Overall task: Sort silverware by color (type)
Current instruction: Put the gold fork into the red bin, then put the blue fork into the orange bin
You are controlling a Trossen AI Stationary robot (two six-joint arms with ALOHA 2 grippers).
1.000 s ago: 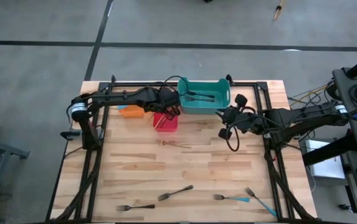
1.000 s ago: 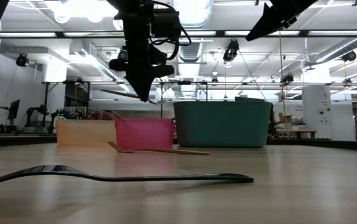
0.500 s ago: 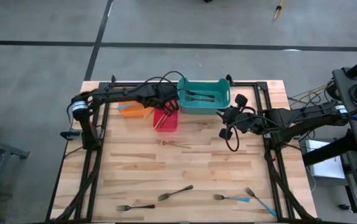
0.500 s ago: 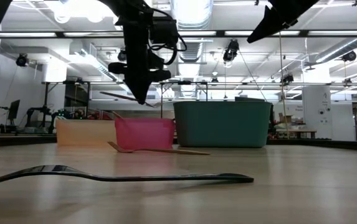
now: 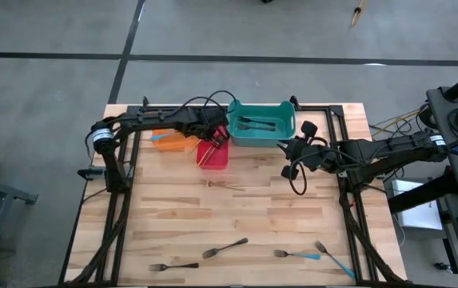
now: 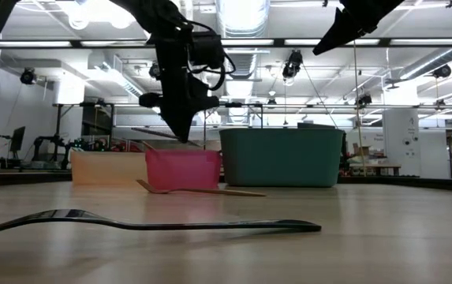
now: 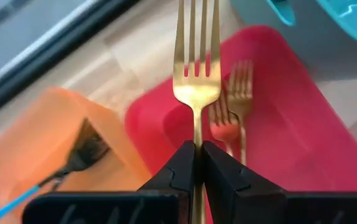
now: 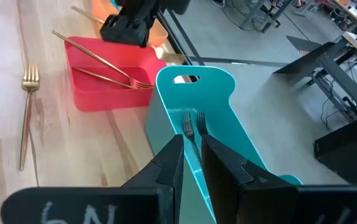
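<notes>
My left gripper [image 5: 219, 136] hangs over the red bin [image 5: 213, 154], shut on a gold fork [image 7: 197, 68]. Two more gold forks [image 7: 231, 115] lie inside that bin. One gold fork [image 5: 222, 185] lies flat on the table in front of it. The teal bin [image 5: 262, 124] holds dark forks [image 8: 192, 126], and the orange bin [image 5: 167, 142] holds a blue-handled one [image 7: 53, 180]. My right gripper [image 5: 282, 146] waits beside the teal bin, a narrow gap between its fingers [image 8: 172, 162] and nothing in it. My left gripper pinches the gold fork's handle just below the neck [image 7: 197, 138] between its two fingers. The fingers come steeply from above. The fork [image 6: 158, 132] sits nearly level, lifted clear above the red bin.
Near the front edge lie two dark forks [image 5: 225, 248] [image 5: 174, 266] and two blue-handled forks [image 5: 300, 254] [image 5: 334, 258]. The three bins stand in a row at the far side. A black frame rail [image 5: 332, 106] runs around the table.
My left gripper has sunk a little toward the red bin and drifted slightly toward the teal bin, still shut on the gold fork, which stays nearly level.
</notes>
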